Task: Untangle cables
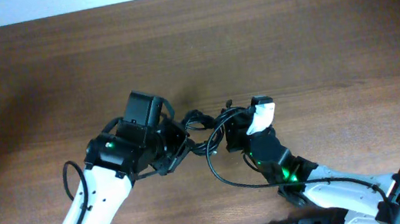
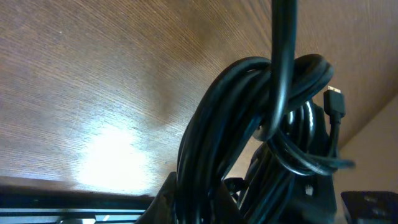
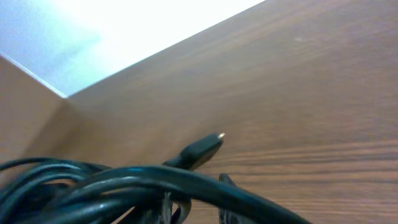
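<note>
Overhead, the left gripper (image 1: 176, 144) and right gripper (image 1: 235, 129) meet at the cables (image 1: 203, 124), one knotted clump held above the table (image 1: 290, 30), so untangling looks barely begun. Both wrist views show wound coils, and both a free plug (image 3: 202, 149). The left gripper is clamped on the cables, but I cannot tell the right gripper's grip.

A robot lab: left arm (image 1: 91, 200), right arm (image 1: 326, 188), wooden table (image 1: 267, 33).

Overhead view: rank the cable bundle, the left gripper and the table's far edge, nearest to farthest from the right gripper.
From the right gripper:
1. cable bundle, right at its fingertips, toward the left arm.
2. left gripper, just beyond the bundle.
3. table's far edge, along the top of the picture.
</note>
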`<state>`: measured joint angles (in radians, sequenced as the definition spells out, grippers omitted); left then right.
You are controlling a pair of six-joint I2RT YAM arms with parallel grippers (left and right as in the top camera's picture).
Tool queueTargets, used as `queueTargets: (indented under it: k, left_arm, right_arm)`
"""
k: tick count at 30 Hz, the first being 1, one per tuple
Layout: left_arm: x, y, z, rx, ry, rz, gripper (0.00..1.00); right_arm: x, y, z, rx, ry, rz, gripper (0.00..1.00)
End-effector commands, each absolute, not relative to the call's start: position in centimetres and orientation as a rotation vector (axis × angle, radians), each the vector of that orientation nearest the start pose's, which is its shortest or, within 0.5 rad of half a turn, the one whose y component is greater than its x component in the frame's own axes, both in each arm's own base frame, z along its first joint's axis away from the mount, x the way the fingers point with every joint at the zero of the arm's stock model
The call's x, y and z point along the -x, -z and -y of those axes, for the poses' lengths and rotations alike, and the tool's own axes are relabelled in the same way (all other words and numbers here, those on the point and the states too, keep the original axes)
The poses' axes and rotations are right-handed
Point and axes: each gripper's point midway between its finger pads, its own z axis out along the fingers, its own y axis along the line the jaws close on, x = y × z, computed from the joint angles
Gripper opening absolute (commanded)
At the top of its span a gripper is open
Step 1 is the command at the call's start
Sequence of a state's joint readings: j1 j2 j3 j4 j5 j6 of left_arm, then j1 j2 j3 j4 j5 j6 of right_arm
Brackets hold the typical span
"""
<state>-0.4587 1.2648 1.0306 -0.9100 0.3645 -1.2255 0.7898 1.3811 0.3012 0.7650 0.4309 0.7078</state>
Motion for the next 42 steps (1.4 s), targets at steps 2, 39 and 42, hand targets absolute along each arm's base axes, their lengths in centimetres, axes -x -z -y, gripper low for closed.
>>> queueTargets:
  k: [2, 39, 42]
  left_arm:
    - [-25.0, -17.1, 17.0, 0.83, 0.923, -2.774, 0.0]
    - [-27.2, -19.3, 20.7, -0.884, 0.924, -2.28, 0.21]
    - [-27.3, -19.3, 20.6, -0.881, 0.914, -2.28, 0.42]
  right_arm:
    - [-31.2, -7.4, -14.3, -0.51, -0.428, -1.983, 0.22]
    - [-27.2, -15.7, -23.9, 0.24, -1.32, -1.896, 0.04]
    - [-27.2, -15.7, -23.9, 0.24, -1.319, -1.896, 0.04]
